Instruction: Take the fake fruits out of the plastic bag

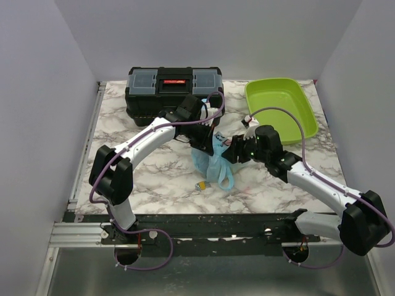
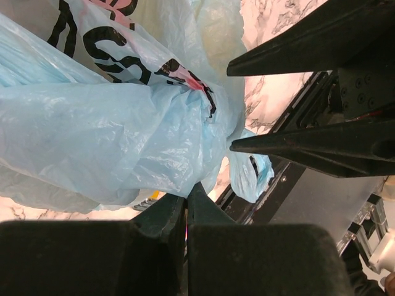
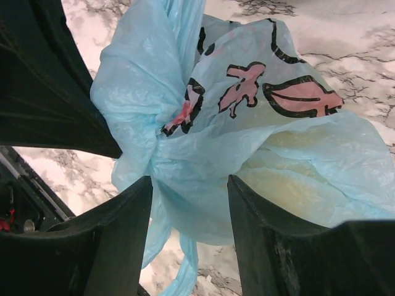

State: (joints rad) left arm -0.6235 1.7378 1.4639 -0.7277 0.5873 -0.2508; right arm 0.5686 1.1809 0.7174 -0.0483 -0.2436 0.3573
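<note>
Opening the bag: fruits not yet out.
Centre of the top view: left gripper (image 2: 186, 196) pinches the plastic bag (image 1: 213, 161); right gripper (image 3: 188, 179) stands spread around its bunched neck. Fruits (image 3: 296, 172) show only as a yellowish bulge inside. Next, probably, the mouth needs parting.

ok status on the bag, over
left gripper shut on plastic bag. right gripper open, jaws astride its bunched part. no fruits out yet. nothing blocking.
</note>
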